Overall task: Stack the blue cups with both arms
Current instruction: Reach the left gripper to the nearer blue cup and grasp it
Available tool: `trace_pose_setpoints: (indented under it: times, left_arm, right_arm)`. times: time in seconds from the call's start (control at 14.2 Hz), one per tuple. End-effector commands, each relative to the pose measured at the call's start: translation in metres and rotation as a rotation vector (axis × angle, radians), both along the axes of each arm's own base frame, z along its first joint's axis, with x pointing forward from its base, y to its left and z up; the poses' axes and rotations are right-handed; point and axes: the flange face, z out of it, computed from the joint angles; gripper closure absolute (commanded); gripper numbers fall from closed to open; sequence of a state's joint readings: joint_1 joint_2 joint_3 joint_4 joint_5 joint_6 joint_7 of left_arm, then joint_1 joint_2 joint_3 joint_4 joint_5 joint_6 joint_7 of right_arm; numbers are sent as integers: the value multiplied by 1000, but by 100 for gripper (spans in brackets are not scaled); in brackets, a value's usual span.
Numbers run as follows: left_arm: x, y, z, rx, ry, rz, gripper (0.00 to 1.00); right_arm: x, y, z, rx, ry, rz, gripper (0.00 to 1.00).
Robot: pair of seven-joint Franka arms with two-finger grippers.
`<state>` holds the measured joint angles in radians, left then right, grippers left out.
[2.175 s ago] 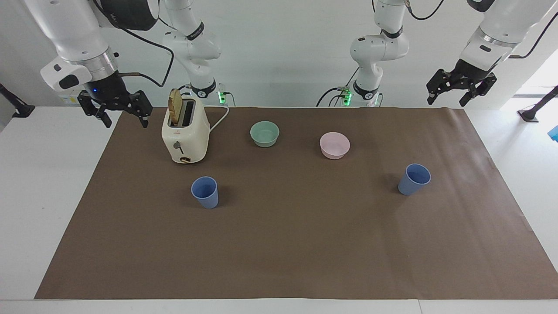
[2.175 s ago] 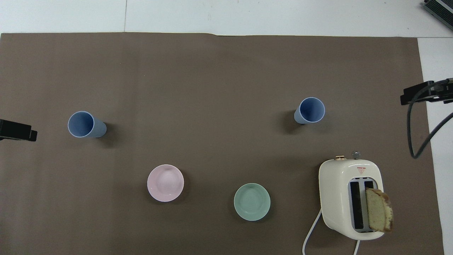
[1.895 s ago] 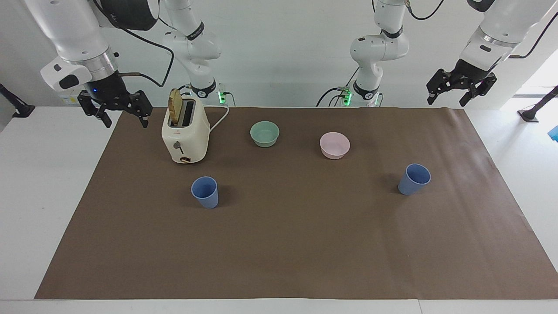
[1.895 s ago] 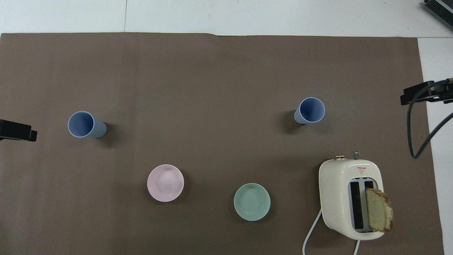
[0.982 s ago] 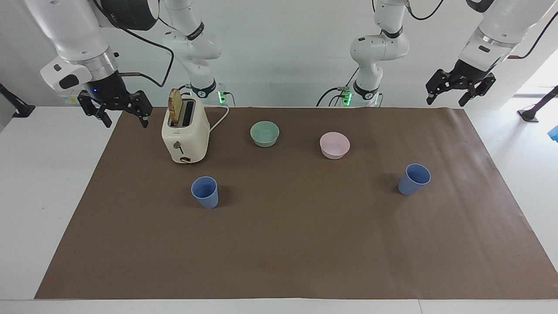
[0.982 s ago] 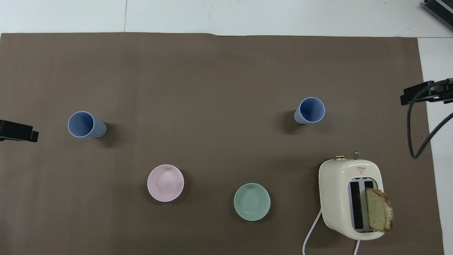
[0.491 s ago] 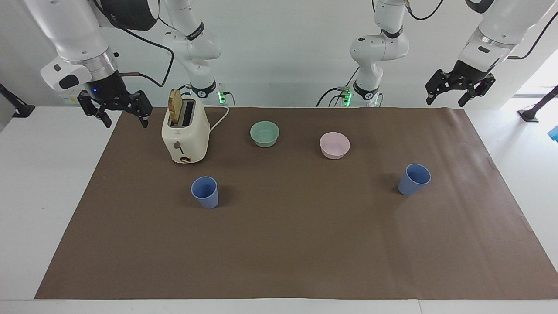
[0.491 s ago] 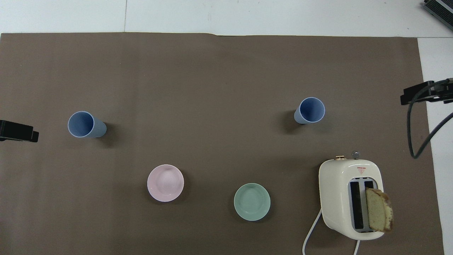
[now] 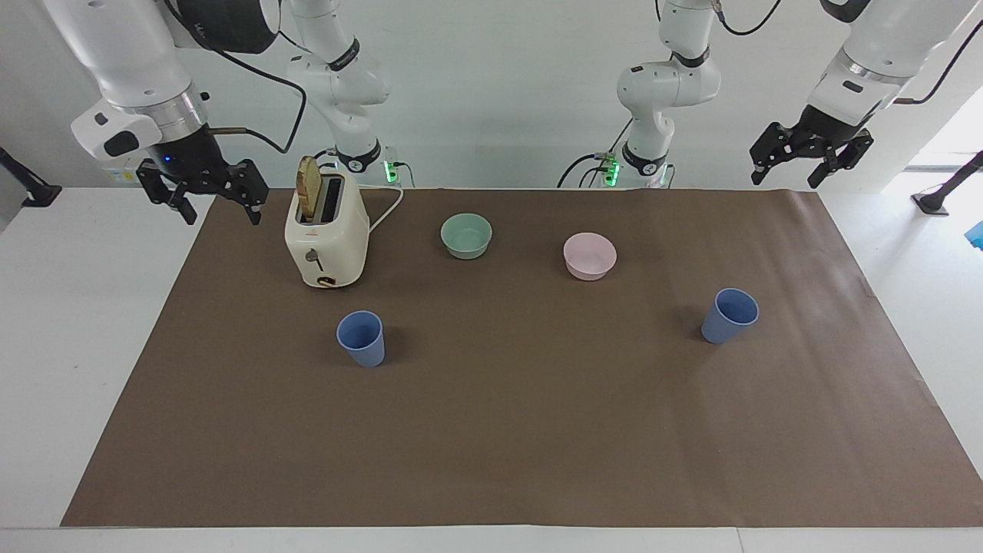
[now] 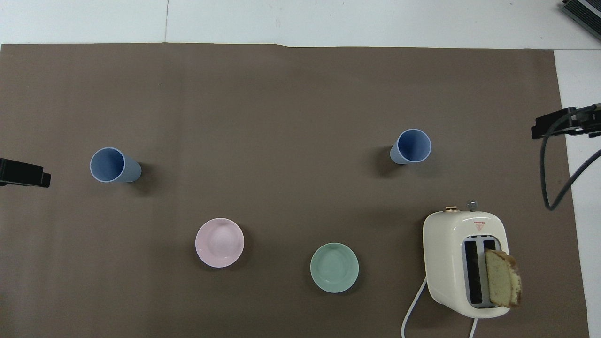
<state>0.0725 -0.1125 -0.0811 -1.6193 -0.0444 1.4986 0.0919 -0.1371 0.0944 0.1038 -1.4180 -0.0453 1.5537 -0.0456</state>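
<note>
Facing view. Two blue cups stood upright and well apart on the brown mat (image 9: 491,461) covering the tabletop: one cup (image 9: 361,339) toward the right arm's end, farther from the robots than the toaster (image 9: 326,240), and the other cup (image 9: 729,316) toward the left arm's end, farther from the robots than the pink bowl (image 9: 590,256). Nothing was stacked yet; the step in hand was judged to be the first reach. To do it well, each hand should come down on the cup at its own end, grip the wall near the rim without tipping it, and one cup should then be carried upright above the other and lowered straight in. The right arm should pass clear of the toaster and its slice of bread (image 9: 309,187). The right hand (image 9: 217,209) hung in the air over the mat's edge beside the toaster, fingers spread, holding and touching nothing. The left hand (image 9: 788,179) hung over the mat's corner at the left arm's end, likewise spread and empty.

Overhead view. Only the tip of each hand showed, the left hand (image 10: 24,172) at one edge and the right hand (image 10: 558,124) at the other; neither reached a cup. The green bowl (image 10: 334,267) lay between the pink bowl and the toaster, nearer to the robots than both cups.
</note>
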Motion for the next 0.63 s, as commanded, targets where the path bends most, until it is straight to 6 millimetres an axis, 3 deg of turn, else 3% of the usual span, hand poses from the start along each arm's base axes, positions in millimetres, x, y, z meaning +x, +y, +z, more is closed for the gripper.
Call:
trace_pose_setpoints:
  times: [0.0,0.42,0.56]
  left_arm:
    - [0,8,-6,-14,-22,16,0]
    - [30,29,-69,-17,-31,67,0]
    - [37,50,-94,-17,-47,108,0]
  right_arm:
    - [-7,0,1,7,-1,-21,0]
    - [-7,0,1,7,-1,-21,0]
    - [-7,0,1,7,-1,-21,0]
